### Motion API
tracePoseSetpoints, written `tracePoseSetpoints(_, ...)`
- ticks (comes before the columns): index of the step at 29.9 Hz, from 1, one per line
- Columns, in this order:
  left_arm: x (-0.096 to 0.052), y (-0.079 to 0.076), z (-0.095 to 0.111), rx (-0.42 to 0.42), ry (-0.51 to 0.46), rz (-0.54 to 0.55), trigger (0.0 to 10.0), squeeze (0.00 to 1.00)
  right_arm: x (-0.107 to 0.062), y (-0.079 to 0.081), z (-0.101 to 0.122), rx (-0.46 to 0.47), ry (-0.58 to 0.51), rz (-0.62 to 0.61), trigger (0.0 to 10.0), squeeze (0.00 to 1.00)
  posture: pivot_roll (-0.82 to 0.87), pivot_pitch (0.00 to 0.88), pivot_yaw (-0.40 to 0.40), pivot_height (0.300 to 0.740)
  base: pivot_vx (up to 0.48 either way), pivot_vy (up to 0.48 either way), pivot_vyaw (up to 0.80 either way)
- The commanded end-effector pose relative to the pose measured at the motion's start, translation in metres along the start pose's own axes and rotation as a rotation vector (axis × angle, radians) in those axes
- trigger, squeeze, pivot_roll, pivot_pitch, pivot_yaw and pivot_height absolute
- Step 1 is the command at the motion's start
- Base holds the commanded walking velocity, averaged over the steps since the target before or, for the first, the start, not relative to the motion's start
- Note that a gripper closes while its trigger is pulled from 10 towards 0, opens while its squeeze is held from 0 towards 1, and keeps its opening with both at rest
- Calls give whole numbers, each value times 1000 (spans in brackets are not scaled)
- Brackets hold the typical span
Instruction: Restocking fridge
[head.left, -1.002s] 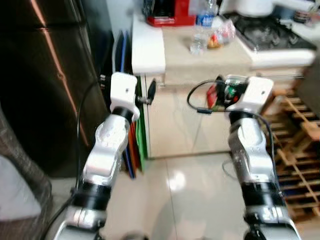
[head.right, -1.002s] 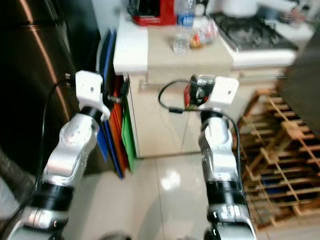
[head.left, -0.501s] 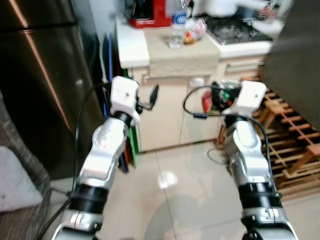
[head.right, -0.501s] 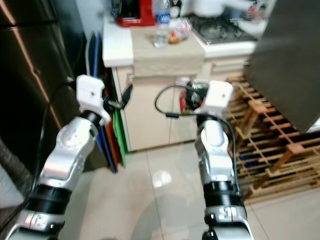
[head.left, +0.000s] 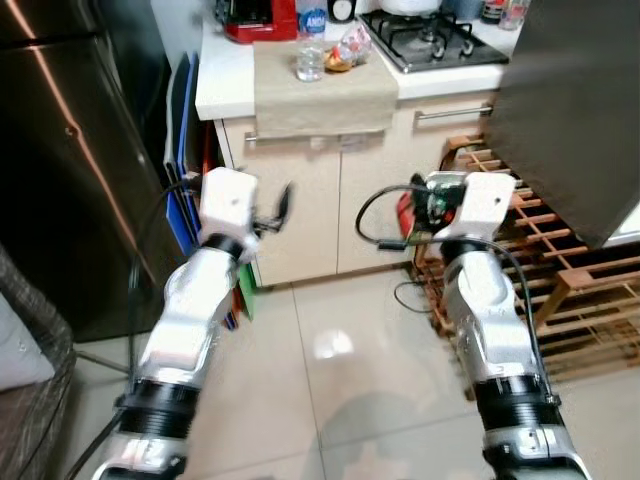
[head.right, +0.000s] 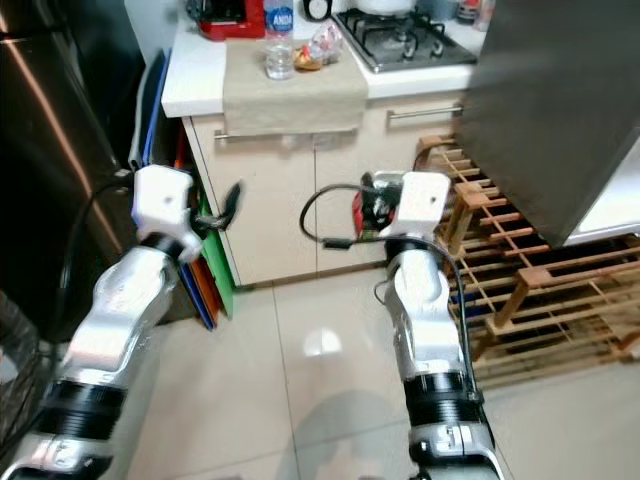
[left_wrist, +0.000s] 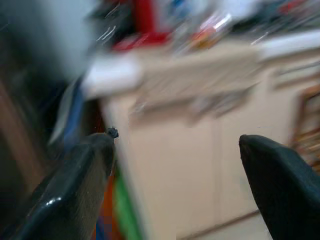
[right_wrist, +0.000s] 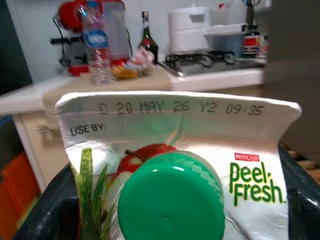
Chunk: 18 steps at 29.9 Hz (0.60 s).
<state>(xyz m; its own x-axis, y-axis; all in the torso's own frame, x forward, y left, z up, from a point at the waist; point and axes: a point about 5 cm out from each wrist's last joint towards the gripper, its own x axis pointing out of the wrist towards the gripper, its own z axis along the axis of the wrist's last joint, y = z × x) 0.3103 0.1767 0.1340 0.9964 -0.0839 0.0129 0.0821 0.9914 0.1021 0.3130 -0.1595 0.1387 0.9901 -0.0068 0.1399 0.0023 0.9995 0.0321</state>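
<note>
- Right gripper raised in front of the table, level with its cupboard doors; its two black fingers are clamped on a juice carton.
- Carton sits between the fingers, one finger against each side wall. Green screw cap faces the wrist camera; gabled top edge stands above the fingers, printed "USE BY: C 20 MAY 26".
- From the head view the carton shows as a red patch just ahead of the right wrist, short of the table front.
- Left gripper also raised, toward the table's left corner; fingers spread wide, nothing between them. View blurred.
- On the table: a water bottle, a cloth draped over the front edge, a red appliance behind, a gas hob to the right.
- Dark fridge left of the table; coloured boards stand in the gap between them.
- Wooden rack on the floor right of the table.
</note>
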Motion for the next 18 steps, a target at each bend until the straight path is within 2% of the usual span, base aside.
tracePoseSetpoints(1, -6, 1, -11, -21, 55, 15, 10000, 0, -7, -5, 0, -3, 7, -12, 10000, 0, -42, 0, 87, 740, 0, 0, 719)
tracePoseSetpoints(3, -8, 0, -13, -22, 62, 14, 10000, 0, -10, -5, -3, -6, 14, -13, 10000, 0, -40, 0, 80, 740, 0, 0, 719)
tracePoseSetpoints(4, -11, -6, -12, -13, 50, 2, 10000, 0, -26, -6, -15, -19, 56, -4, 10000, 0, -29, 0, 62, 740, 0, -480, 719)
tracePoseSetpoints(5, -12, -9, -10, -7, 37, -2, 10000, 0, -33, -6, -21, -23, 78, 1, 10000, 0, -27, 0, 59, 740, 0, -480, 719)
tracePoseSetpoints(8, -12, -11, -6, -2, 19, -2, 10000, 0, -40, -6, -29, -20, 113, 6, 10000, 0, -23, 0, 51, 740, 0, -480, 717)
tracePoseSetpoints(13, -11, -13, -2, 18, -2, -10, 10000, 0, -39, -3, -30, -32, 123, 21, 10000, 0, -30, 0, 50, 740, 0, -480, 718)
tracePoseSetpoints(15, -10, -19, 5, 25, -40, -55, 10000, 0, -32, -2, -22, -47, 95, 27, 10000, 0, -46, 0, 56, 740, 0, -472, 719)
tracePoseSetpoints(18, -9, -24, 8, 13, -55, -77, 10000, 0, -30, -2, -19, -60, 85, 28, 10000, 0, -51, 0, 59, 740, 0, -463, 721)
